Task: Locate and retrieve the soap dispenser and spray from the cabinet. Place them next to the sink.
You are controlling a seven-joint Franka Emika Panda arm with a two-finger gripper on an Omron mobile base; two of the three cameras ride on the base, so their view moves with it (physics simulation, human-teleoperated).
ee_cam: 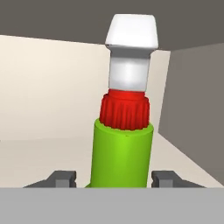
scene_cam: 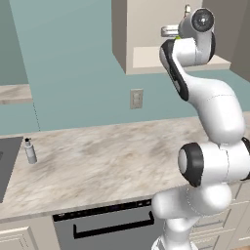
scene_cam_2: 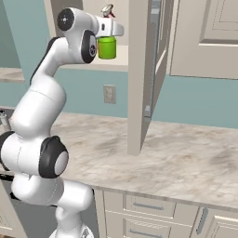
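Spray [ee_cam: 122, 153]: I see a bright green bottle, red ribbed collar, white nozzle, upright on the cabinet [scene_cam_2: 135, 83] shelf, at 12 o'clock in my hand view.

Soap dispenser [scene_cam: 30, 151]: small grey bottle, dark pump top, upright on the worktop, at 9 o'clock in my left base view, just beside the sink [scene_cam: 7, 166], dark grey and flat.

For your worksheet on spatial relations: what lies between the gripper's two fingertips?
The spray, its green body standing upright between the gripper fingertips inside the cabinet, seen in the hand view.
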